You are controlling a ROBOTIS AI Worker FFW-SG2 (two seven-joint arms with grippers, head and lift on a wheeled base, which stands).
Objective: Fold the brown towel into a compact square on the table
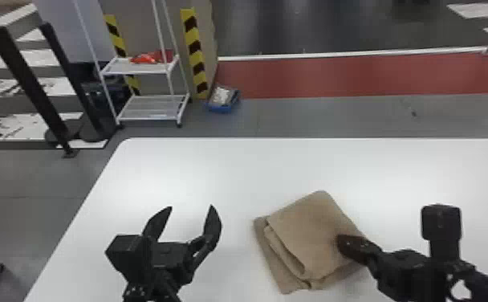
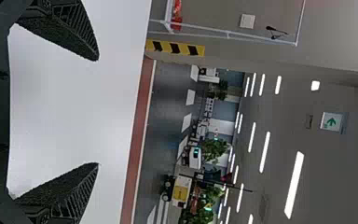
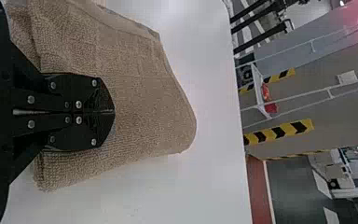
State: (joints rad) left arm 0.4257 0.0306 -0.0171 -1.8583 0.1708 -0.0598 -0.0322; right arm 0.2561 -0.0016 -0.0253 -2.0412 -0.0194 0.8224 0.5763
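Over on the left, a white wire rack [image 1: 151,107] stands on the floor beyond the pale table [image 1: 199,164]. Nearer, the left arm comes up from the bottom edge and points forward, away from the robot, with its gripper [image 1: 192,206] above the tabletop. Its two black fingers are spread wide, like a beak agape, curving a little toward each other at the tips, and there is only white table in the gap between them; it's holding nothing. A boxy camera [image 1: 125,249] sits on the outer side of that wrist. Next along, well apart from those fingers, the brown towel [image 1: 305,225] lies on the table, already doubled into a thick, slightly skewed packet, one rounded corner pointing away from the robot and the loose layers showing along its left side. The right arm comes in from the right, low and slanting inward, so its gripper [image 1: 338,241] points left and a bit forward, over the towel's right part. Its fingers are closed flat against each other, with brown cloth spreading past the tips and out to both sides; whether any is pinched between them I can't tell. Above that wrist, a dark camera block [image 1: 440,222] sticks up on its mount.
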